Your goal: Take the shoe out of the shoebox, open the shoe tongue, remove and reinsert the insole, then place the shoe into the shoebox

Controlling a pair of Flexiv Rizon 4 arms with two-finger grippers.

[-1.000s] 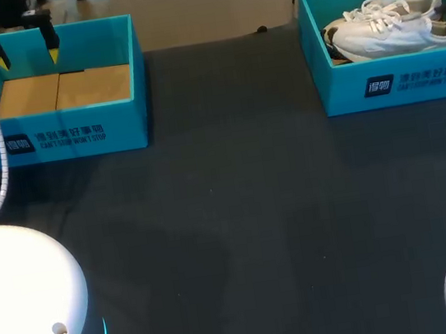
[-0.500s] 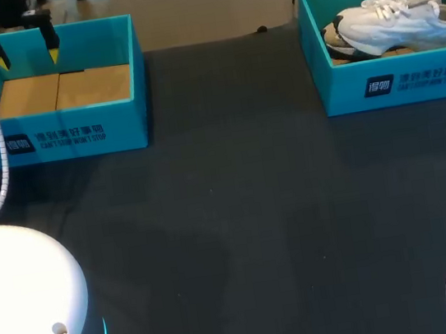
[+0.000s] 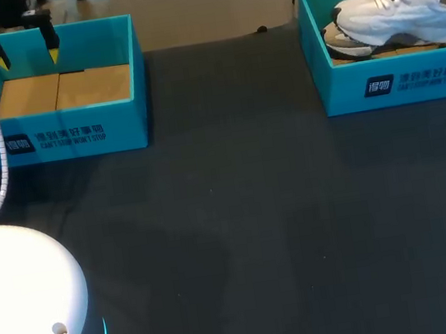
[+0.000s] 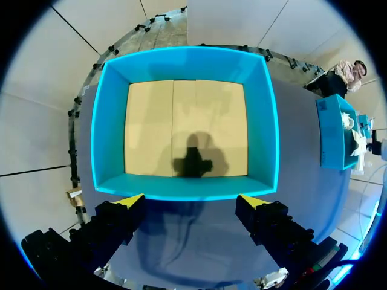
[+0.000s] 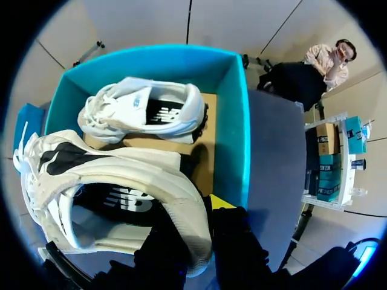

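The dark table (image 3: 241,239) lies nearest me. Past it, both teal boxes carry dark print (image 3: 55,140) on their front walls, which I leave unread. My left gripper (image 4: 192,202) hangs with fingers spread over the left shoebox (image 3: 77,133). My right gripper (image 5: 199,225) is clamped on the heel of a white shoe (image 3: 397,14), held over the right shoebox (image 3: 319,79), where a second shoe (image 5: 145,112) lies inside.

Dark table (image 3: 238,215), possibly cloth-covered.
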